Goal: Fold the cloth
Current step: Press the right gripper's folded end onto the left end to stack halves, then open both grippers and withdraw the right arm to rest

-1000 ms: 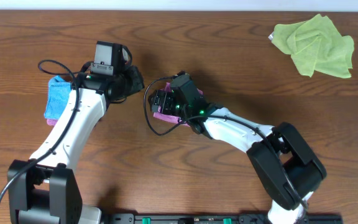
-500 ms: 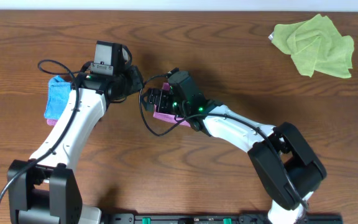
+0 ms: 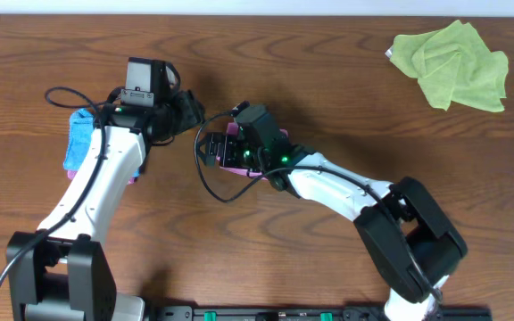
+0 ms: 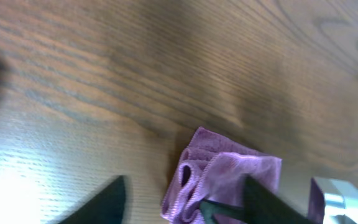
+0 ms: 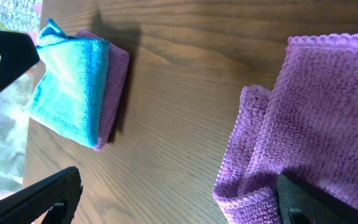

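Purple cloth lies bunched and part-folded at centre frame, with left gripper and right gripper both open above it and holding nothing; recommend regrasping the loose scalloped corners evenly and aligning edges before pressing the fold.

**Two spare cloths on a wooden table**

The table is dark brown wood with a marked grain running across it. A lime-green cloth lies crumpled and loosely bunched near the far right corner, well apart from everything else. At the left side lies a bright blue cloth, folded into a neat packet. It rests on a folded mauve piece, whose edge shows along one side of it. A black rail with green fittings runs along the table's near edge.
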